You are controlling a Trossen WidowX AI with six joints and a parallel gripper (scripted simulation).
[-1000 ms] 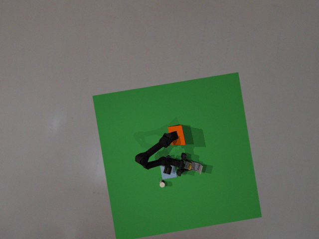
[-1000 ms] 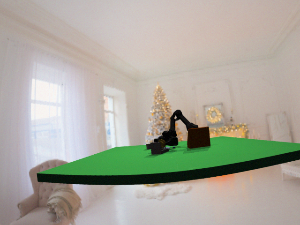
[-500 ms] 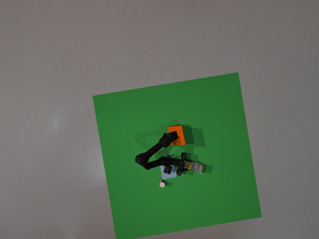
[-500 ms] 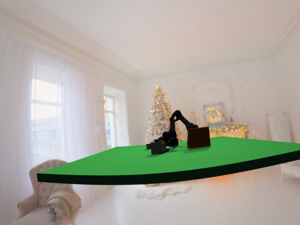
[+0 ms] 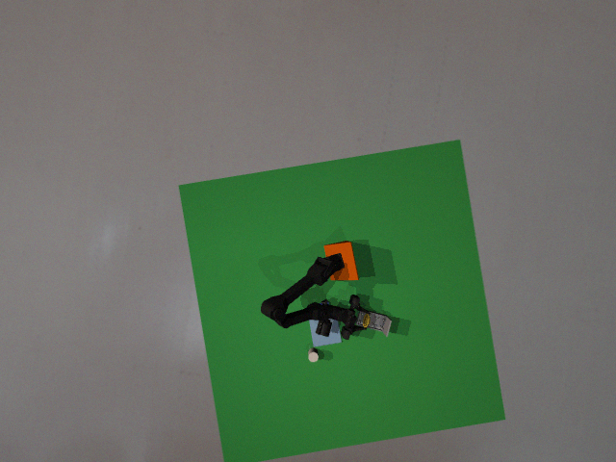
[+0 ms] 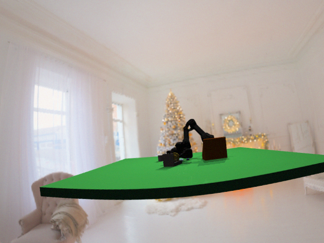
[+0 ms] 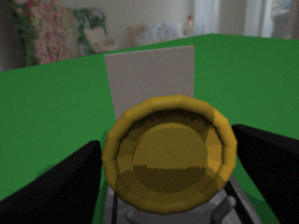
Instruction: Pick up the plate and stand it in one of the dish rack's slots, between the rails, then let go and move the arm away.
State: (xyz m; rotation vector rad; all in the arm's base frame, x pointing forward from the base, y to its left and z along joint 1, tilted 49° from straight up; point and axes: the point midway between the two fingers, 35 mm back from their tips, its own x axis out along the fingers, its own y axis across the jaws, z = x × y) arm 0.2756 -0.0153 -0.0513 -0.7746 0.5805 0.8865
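Note:
The yellow round plate [image 5: 366, 320] [image 6: 175, 156] [image 7: 170, 154] stands on edge in the grey dish rack [image 5: 380, 321] [image 6: 168, 160] [image 7: 151, 77], its face toward the wrist camera. The rack's tall pale end panel rises behind it, and two short grey pegs show below and in front of it. My gripper [image 5: 359, 320] [image 7: 166, 140] is open, with one black finger at each side of the plate, very close to its rim. Any gap there is too small to tell clearly. The plate's lowest edge is hard to see against the slot.
An orange block [image 5: 352, 263] [image 6: 214, 148] stands by the arm's base, beyond the rack. A light blue square [image 5: 325, 339] lies under the forearm, with a cream cylinder [image 5: 313, 355] beside it. All are on the green table top [image 5: 423, 372] [image 6: 125, 177].

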